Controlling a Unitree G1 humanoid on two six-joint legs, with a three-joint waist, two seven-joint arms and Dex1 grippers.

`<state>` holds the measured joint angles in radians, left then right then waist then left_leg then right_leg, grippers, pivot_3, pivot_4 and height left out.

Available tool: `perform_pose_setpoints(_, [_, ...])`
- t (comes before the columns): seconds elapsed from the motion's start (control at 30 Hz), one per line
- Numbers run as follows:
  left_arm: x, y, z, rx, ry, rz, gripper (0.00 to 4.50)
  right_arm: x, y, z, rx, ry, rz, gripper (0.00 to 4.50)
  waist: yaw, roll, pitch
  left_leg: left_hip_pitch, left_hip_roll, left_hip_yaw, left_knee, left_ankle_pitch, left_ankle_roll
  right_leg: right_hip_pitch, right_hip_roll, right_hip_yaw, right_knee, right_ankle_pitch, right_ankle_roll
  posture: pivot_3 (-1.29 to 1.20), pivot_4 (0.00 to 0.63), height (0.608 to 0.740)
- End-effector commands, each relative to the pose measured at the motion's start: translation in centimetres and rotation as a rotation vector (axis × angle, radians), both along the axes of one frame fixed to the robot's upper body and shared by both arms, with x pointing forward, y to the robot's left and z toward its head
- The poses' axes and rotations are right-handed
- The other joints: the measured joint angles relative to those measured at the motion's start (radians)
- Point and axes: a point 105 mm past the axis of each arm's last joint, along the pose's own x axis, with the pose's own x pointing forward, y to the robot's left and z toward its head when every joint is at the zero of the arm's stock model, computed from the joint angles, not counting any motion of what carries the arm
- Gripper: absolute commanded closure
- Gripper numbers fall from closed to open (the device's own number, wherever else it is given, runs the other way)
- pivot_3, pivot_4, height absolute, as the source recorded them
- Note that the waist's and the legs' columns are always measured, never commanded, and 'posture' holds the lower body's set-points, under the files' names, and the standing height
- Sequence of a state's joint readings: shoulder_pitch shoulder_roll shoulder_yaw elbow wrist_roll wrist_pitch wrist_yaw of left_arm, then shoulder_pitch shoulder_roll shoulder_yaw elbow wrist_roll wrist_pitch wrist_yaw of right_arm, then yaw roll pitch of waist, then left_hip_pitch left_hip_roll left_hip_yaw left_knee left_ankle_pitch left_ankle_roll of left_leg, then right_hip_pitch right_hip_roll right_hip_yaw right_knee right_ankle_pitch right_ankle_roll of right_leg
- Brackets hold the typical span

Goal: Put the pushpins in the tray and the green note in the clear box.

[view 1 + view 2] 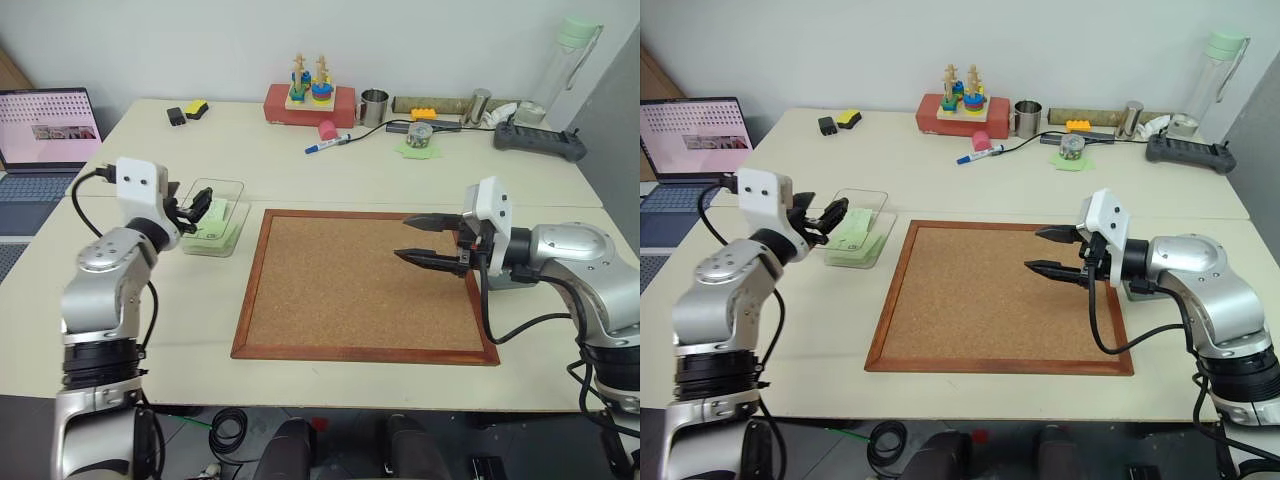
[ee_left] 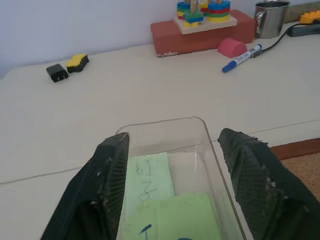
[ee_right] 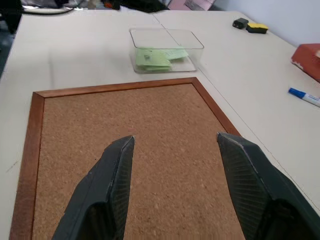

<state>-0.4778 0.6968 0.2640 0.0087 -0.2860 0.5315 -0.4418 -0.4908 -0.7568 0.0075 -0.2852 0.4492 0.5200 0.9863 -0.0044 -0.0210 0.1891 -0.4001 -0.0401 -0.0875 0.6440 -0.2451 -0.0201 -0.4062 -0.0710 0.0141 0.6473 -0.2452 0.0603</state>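
Observation:
The clear box point(image 1: 236, 190) stands on the table left of the corkboard, with light-green notes lying in it. The front green note point(image 2: 180, 215) carries two small dark marks; behind it lies another note point(image 2: 150, 182) with wider writing. My left gripper point(image 2: 172, 142) hovers open at the box's near end, its fingers point(image 1: 200, 208) empty. My right gripper point(image 1: 410, 240) hangs open over the corkboard's right side, holding nothing. A dark-grey flat edge, seemingly the tray point(image 1: 512, 280), peeks out beneath my right wrist. I cannot make out the pushpins.
The wood-framed corkboard point(image 1: 360, 285) fills the table's middle. A laptop point(image 1: 45, 130) sits far left. Along the back stand a red block with a stacking toy point(image 1: 310, 100), a metal cup point(image 1: 374, 107), a blue marker point(image 1: 328, 145) and a black controller point(image 1: 540, 140).

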Motion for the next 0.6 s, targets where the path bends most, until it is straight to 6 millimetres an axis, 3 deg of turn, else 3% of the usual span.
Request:
perform_pose_setpoints(0.03, [-2.7, 0.2, 1.1, 0.238, 0.08, -0.162, 1.19, -0.3, -3.2, 0.4, -0.065, -0.064, -0.1, 1.77, -0.001, 0.0, 0.0, 0.0, 0.0, 0.0, -0.001, 0.0, 0.0, 0.0, 0.0, 0.0, 0.0, 0.0, 0.0, 0.0, 0.15, 0.74])
perform_pose_setpoints(0.13, [-5.2, 0.1, 0.6, 0.375, 0.168, -0.301, 1.19, -0.7, -5.7, 0.0, -0.109, -0.043, -0.157, 1.77, -0.001, 0.001, 0.0, 0.0, 0.0, 0.002, -0.001, 0.0, 0.0, -0.001, 0.0, 0.002, -0.001, 0.0, 0.0, 0.0, 0.15, 0.74])
perform_pose_setpoints(0.23, [-8.0, 1.5, 0.1, 0.392, 0.294, -0.383, 1.19, -1.5, -9.7, -0.7, -0.199, 0.007, -0.235, 1.77, -0.001, 0.001, 0.0, 0.0, 0.001, 0.004, -0.001, 0.0, 0.001, 0.0, 0.0, 0.002, -0.002, 0.0, 0.0, 0.0, 0.15, 0.74])
perform_pose_setpoints(0.33, [-9.4, 2.6, 0.0, 0.386, 0.354, -0.41, 1.19, -2.6, -12.4, -0.9, -0.248, 0.075, -0.271, 1.77, 0.001, 0.001, 0.0, 0.0, 0.001, 0.006, -0.001, -0.001, 0.001, 0.0, -0.001, 0.001, -0.002, -0.001, -0.002, 0.0, 0.15, 0.74])
perform_pose_setpoints(0.47, [-10.4, 3.7, -0.1, 0.351, 0.387, -0.416, 1.19, -3.3, -14.7, -0.4, -0.274, 0.103, -0.318, 1.77, 0.0, 0.002, 0.0, 0.002, 0.003, 0.007, -0.001, 0.0, 0.001, 0.001, 0.0, 0.0, 0.0, -0.001, -0.004, 0.0, 0.15, 0.74])
perform_pose_setpoints(0.6, [-10.7, 4.0, -0.6, 0.339, 0.401, -0.417, 1.19, -3.3, -15.0, -0.3, -0.274, 0.101, -0.316, 1.77, -0.002, 0.002, 0.0, 0.003, 0.004, 0.008, 0.0, 0.0, 0.001, 0.001, 0.0, 0.0, 0.0, -0.001, -0.003, 0.0, 0.15, 0.74])
